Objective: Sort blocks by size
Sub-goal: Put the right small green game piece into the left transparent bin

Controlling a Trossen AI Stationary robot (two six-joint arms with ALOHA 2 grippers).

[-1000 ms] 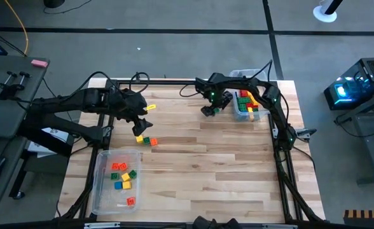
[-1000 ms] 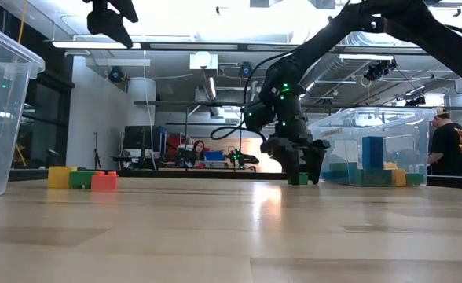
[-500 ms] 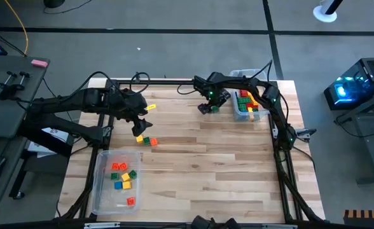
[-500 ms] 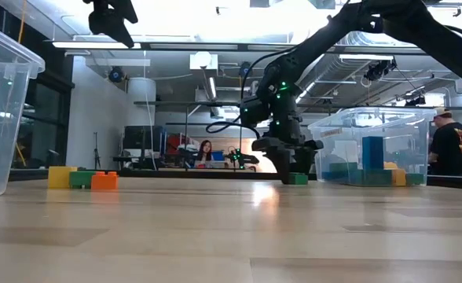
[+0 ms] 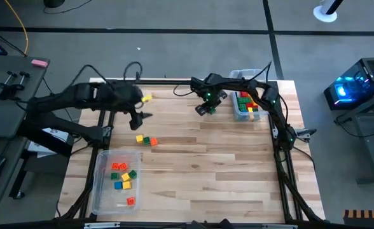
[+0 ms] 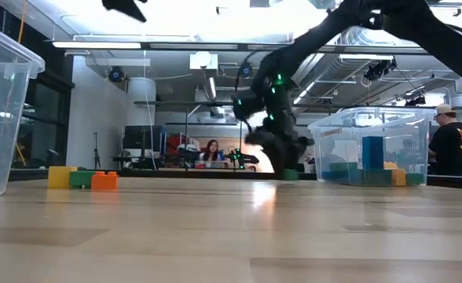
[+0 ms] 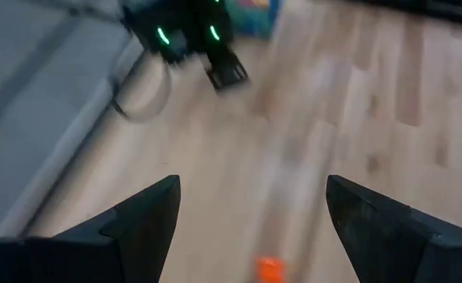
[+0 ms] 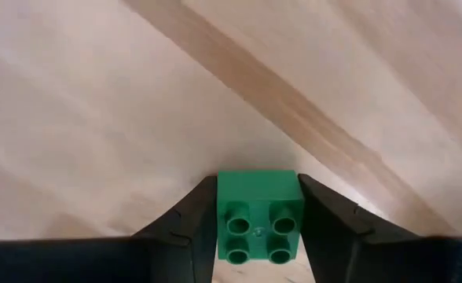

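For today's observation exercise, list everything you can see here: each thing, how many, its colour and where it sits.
Green block: one, held in the right claw.
Loose blocks: three, yellow, green, orange-red, on the table's left half.
Near bin: one, clear, table's front left, several mixed-colour blocks inside.
Far bin: one, clear, back right, mixed blocks.
Table: one, light wood.
People: two, in the room behind.
Left claw: open, empty, above the table's back left.
Right claw: near the far bin.

Two clear bins [image 5: 114, 181] [image 5: 247, 105] hold bricks. Beside the nearer bin, three loose bricks [image 5: 146, 140] in a row; one green brick [image 8: 259, 216] is held in the right claw.
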